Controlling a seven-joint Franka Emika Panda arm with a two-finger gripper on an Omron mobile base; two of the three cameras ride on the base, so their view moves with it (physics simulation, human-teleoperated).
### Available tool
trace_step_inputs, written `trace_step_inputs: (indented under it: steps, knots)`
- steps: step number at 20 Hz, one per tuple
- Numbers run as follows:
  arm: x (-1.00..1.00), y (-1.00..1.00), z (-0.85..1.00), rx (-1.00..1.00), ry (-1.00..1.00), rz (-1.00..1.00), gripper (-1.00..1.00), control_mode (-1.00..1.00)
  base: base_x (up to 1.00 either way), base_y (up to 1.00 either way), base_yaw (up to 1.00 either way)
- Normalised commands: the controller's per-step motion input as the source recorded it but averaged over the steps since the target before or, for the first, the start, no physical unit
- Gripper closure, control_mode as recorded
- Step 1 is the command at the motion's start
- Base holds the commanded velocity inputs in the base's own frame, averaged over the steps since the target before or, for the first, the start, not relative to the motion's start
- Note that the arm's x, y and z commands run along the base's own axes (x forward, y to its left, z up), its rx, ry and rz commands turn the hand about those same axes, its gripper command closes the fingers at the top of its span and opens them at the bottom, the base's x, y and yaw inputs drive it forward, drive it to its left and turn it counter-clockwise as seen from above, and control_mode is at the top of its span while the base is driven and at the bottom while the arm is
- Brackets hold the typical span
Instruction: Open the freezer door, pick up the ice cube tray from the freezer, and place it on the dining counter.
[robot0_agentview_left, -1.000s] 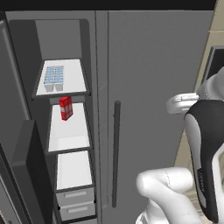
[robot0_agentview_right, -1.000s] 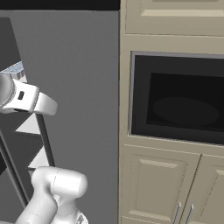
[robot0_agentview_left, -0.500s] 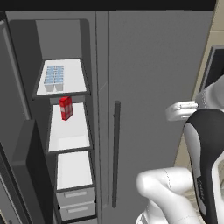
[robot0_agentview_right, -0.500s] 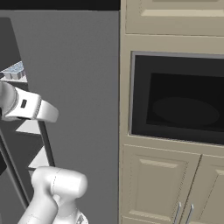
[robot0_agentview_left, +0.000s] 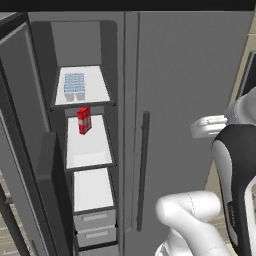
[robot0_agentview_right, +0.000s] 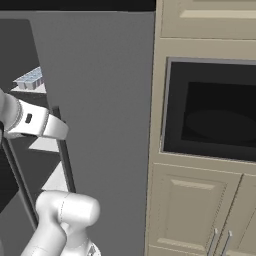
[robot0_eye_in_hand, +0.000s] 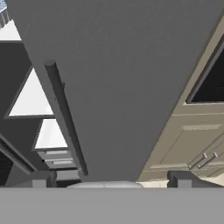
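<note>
The freezer door (robot0_agentview_left: 22, 150) is swung wide open at the left; it is tall, flat and grey. Inside the freezer (robot0_agentview_left: 85, 150), smooth white shelves are stacked over grey drawers. The tray (robot0_agentview_left: 74, 85) is laid flat on the top shelf; it is a pale blue rectangle with a grid of small square cells. A small red carton (robot0_agentview_left: 84, 120) is stood upright on the shelf below. The wide door (robot0_agentview_left: 190, 100) beside it is plain grey, with a long dark round bar handle (robot0_agentview_left: 143, 170). The gripper (robot0_eye_in_hand: 111, 181) is spread wide and nothing is held; it is pointed at that wide door. A dark glass oven (robot0_agentview_right: 210, 117) is set in beige cabinets.
</note>
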Motion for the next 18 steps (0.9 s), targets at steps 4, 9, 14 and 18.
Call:
trace_step_inputs:
  steps: [4, 9, 14, 18]
  knots:
    - [0.0, 0.0, 0.0, 0.0, 0.0, 0.0, -1.0, 1.0, -0.39, 0.61, 0.01]
    - [0.0, 0.0, 0.0, 0.0, 0.0, 0.0, -1.0, 1.0, -0.27, 0.43, 0.04]
    - [0.0, 0.0, 0.0, 0.0, 0.0, 0.0, -1.0, 1.0, -0.03, 0.32, 0.14]
    - [0.0, 0.0, 0.0, 0.0, 0.0, 0.0, -1.0, 1.0, 0.0, 0.41, 0.19]
